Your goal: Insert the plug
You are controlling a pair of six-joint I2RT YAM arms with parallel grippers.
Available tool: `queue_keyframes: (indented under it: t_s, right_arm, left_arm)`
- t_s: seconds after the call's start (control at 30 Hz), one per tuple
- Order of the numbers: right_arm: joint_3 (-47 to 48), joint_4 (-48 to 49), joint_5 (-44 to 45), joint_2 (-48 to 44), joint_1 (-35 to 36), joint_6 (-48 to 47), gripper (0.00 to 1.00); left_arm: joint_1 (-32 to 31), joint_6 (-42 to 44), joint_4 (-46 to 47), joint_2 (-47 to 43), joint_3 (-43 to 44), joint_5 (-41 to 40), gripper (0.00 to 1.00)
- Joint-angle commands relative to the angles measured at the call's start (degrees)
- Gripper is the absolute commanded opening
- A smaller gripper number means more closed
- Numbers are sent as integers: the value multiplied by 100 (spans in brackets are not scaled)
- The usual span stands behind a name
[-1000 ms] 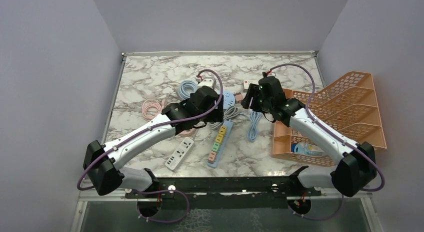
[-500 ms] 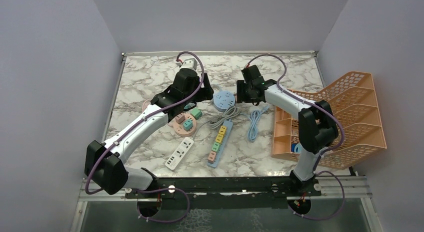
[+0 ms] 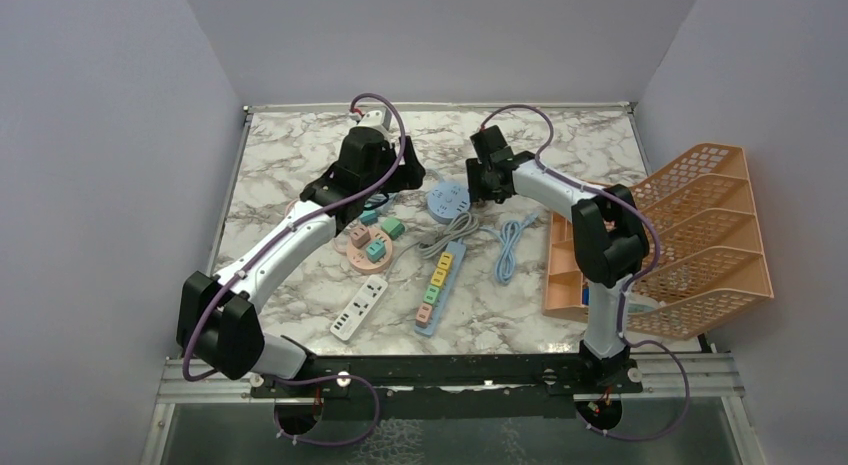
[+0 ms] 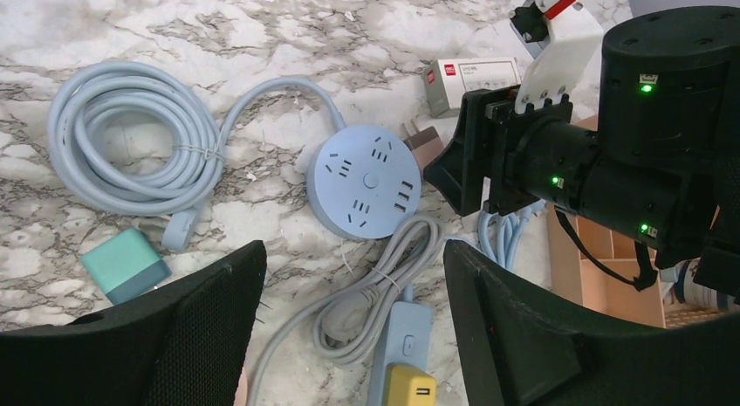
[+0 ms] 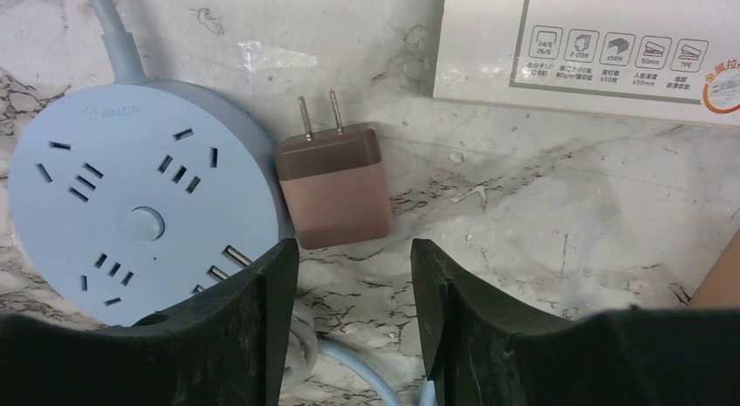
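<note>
Since a second ago your right arm has folded its elbow up and swung left. The right gripper (image 5: 353,258) now hangs by the brown plug (image 5: 334,186), which lies flat on the tabletop (image 5: 541,214) just beside the round power strip (image 5: 131,214), prongs toward the back of the table. Its fingers stand moderately apart, holding nothing. Your left gripper (image 4: 353,253) has drawn back off the strip, fingers wide and empty.
</note>
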Motion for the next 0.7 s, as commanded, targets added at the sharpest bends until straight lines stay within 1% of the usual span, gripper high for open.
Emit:
queue_keyframes:
  t_s: [0.0,0.27,0.37,0.43,0.5,0.6,0.67]
  right_arm:
    - [128,-9,156,244,-48,-159,50]
    - [579,18,-52,649,-57,-281,54]
    - [782,44,-71,817,-57,-265,54]
    - [789,239,-57,852,-57,-251,53]
    - [732,466,-61,823,-70,-219,50]
    - [744,540,-108,707,-88,-81,38]
    - [663,593,-137,523,-100,110,34]
  left_arm:
    - [85,175,277,148,61,325,76]
    - [169,152,284,262,155,510,76]
    - [174,103,291,294,157,598,76]
    - [180,95,301,310,146,683,76]
    - [181,79,317,320,138,774,76]
    - [181,24,326,327,129,853,76]
    - [181,-15,330,323,112,881,76]
